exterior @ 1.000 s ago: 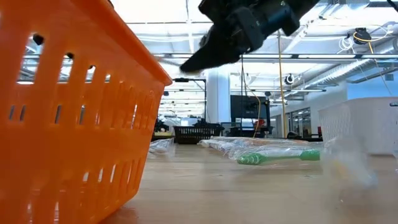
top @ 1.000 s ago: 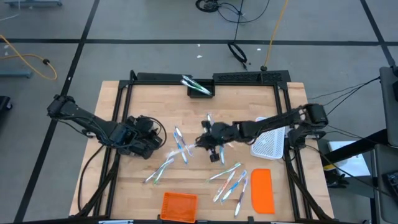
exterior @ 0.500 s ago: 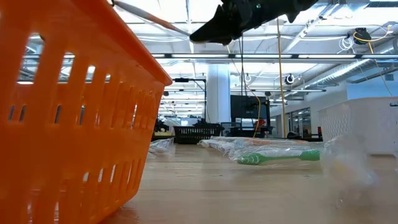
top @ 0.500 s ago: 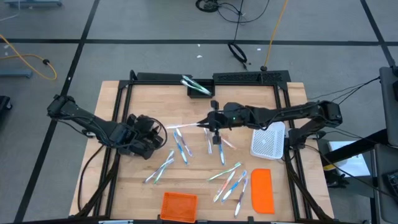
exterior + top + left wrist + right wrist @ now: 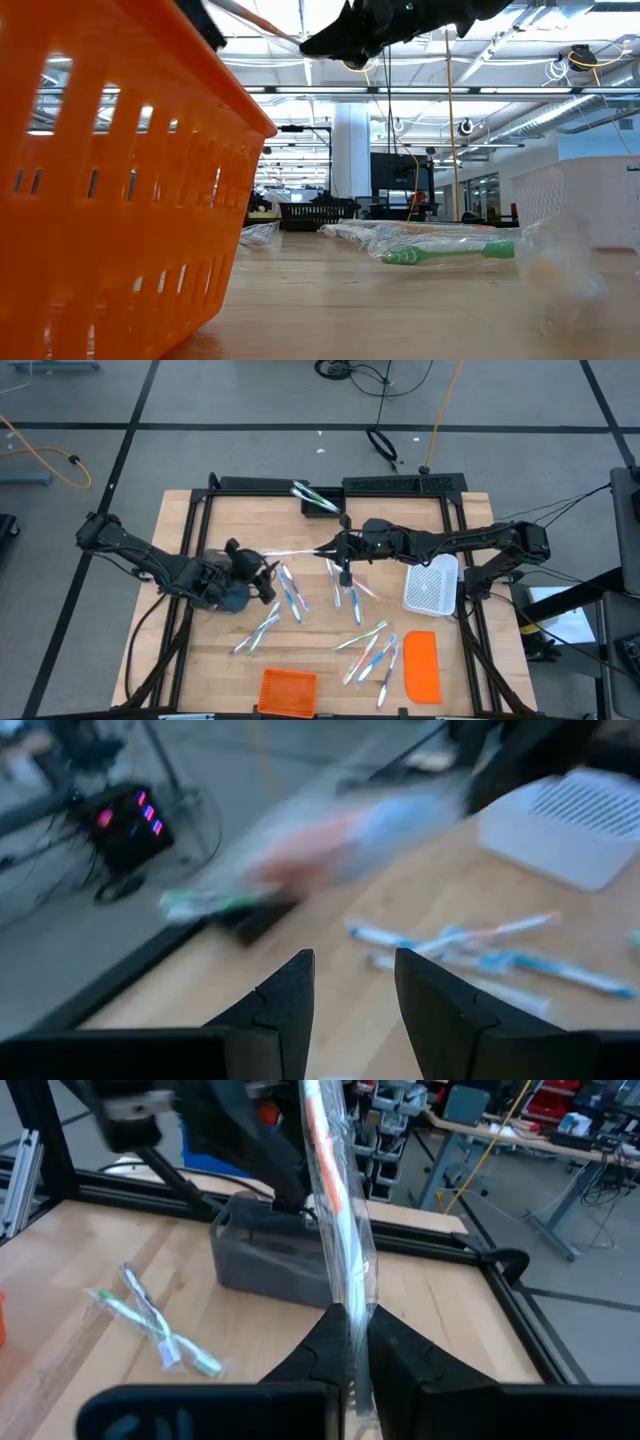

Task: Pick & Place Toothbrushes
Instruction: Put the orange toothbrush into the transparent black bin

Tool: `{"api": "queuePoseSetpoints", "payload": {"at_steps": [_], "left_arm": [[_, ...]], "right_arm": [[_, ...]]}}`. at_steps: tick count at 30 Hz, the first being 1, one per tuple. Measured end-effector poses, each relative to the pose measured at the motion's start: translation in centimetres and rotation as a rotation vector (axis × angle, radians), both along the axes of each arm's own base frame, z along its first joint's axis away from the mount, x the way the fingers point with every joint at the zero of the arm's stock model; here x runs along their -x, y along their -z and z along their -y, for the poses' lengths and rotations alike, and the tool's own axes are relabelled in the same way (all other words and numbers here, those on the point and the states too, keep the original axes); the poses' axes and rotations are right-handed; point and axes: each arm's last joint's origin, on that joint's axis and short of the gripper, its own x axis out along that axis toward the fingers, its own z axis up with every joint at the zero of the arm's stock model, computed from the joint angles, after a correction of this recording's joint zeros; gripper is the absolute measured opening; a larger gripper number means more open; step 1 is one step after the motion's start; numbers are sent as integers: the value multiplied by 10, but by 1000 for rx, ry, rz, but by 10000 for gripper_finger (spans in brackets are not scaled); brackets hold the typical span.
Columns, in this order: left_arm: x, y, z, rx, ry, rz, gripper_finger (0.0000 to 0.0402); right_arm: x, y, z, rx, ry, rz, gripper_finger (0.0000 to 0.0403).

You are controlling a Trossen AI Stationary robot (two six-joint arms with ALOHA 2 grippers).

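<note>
Above the middle of the bench (image 5: 220,510), the right claw (image 5: 333,548) pinches one wrapped toothbrush (image 5: 295,551) at its end, fingers pressed together on the clear wrapper; in the right wrist view that toothbrush (image 5: 335,1190) rises from between the two dark fingers (image 5: 325,1342), white with an orange streak. It sticks out toward nine o'clock from the right claw, level above the wood, and its far tip reaches close to the left claw (image 5: 262,573), which sits at about eight o'clock from it. The left claw's fingers (image 5: 285,1005) stand spread with a clear gap between them and nothing in it; the held toothbrush shows only as a blur ahead of them, and whether they touch it cannot be told. Loose toothbrushes lie on the bench below: a small group (image 5: 292,592) just at five o'clock of the left claw, a pair (image 5: 257,632) toward six o'clock, a few (image 5: 350,595) under the right claw, and a cluster (image 5: 370,653) farther toward the front beside the orange lid (image 5: 422,665). More toothbrushes (image 5: 312,494) stick out of the black bin (image 5: 323,506) at twelve o'clock. An orange basket (image 5: 289,690) stands at the front edge, and a white mesh basket (image 5: 432,587) lies at three o'clock under the right arm.
</note>
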Motion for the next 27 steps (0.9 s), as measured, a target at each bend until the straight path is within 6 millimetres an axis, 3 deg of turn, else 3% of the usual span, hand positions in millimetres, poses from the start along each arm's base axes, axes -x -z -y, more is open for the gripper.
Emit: {"api": "queuePoseSetpoints", "payload": {"at_steps": [9,27], "left_arm": [[-12,-18,6,-91,138,74,143],[-23,-38,-6,-209,137,160,143]], "right_arm": [[-1,-2,-2,2,-7,24,16],[-1,-5,-3,5,-15,42,19]]}}
